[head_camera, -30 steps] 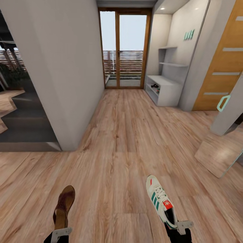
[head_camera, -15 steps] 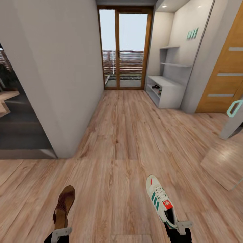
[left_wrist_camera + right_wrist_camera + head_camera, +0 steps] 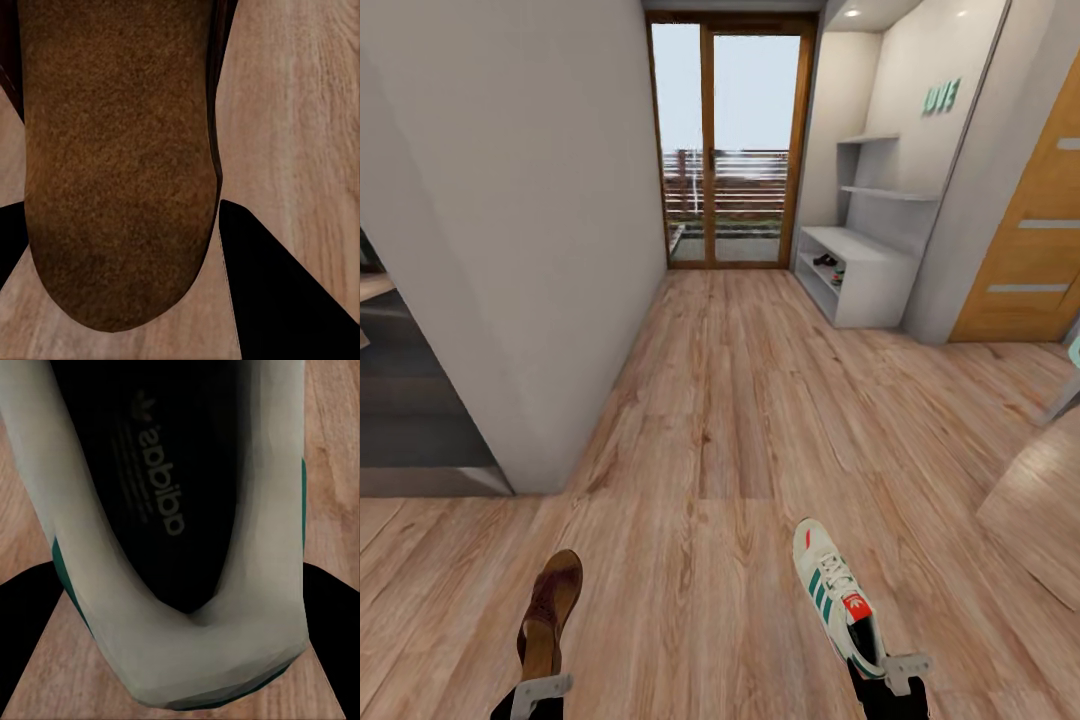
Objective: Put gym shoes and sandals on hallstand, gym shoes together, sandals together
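Down corridor ahead, right side: hallstand (image 3: pixel 865 270), well apart from me. Left hand (image 3: pixel 540 690) clamped on sandal (image 3: pixel 550 612), right hand (image 3: pixel 890 672) clamped on gym shoe (image 3: pixel 838 594), both above corridor floor (image 3: pixel 740 420). Carry step; next I drive closer, then shelve each.

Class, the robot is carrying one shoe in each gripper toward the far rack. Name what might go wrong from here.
1. The white sneaker with teal stripes is pinched only at its heel by the right gripper; it may slip out.
2. The dark brown leather sandal, in the left gripper, may likewise drop.
3. The pale grey shoe rack already holds shoes, so its low shelves are tight.
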{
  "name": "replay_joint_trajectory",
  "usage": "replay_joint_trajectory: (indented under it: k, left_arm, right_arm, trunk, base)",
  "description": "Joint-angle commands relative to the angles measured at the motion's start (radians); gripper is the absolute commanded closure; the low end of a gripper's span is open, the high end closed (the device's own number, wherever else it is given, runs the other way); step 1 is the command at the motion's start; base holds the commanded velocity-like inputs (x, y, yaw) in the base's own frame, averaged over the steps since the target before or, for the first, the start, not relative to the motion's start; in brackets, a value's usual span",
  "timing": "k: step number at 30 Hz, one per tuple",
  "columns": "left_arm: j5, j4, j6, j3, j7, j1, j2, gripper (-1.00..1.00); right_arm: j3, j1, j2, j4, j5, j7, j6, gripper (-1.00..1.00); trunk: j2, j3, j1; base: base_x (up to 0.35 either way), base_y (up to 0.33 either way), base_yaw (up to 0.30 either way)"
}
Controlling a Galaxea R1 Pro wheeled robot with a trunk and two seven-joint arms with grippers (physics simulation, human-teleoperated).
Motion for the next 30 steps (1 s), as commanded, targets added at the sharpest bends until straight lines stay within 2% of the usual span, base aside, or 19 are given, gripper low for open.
replay_joint_trajectory:
  k: [1,30]
  left_arm:
    - [-0.013,0.001,-0.003,0.009,0.000,-0.001,-0.001,1.00]
    - [-0.013,0.001,-0.003,0.009,0.000,-0.001,-0.001,1.00]
  right_arm:
    - [-0.009,-0.001,0.000,0.001,0.006,0.004,-0.003,1.00]
    - [-0.009,-0.001,0.000,0.001,0.006,0.004,-0.003,1.00]
  trunk:
    - [0.000,-0.001,0.000]
    - [0.000,-0.001,0.000]
  base:
    - [0.339,0.000,0.000]
    - [0.339,0.000,0.000]
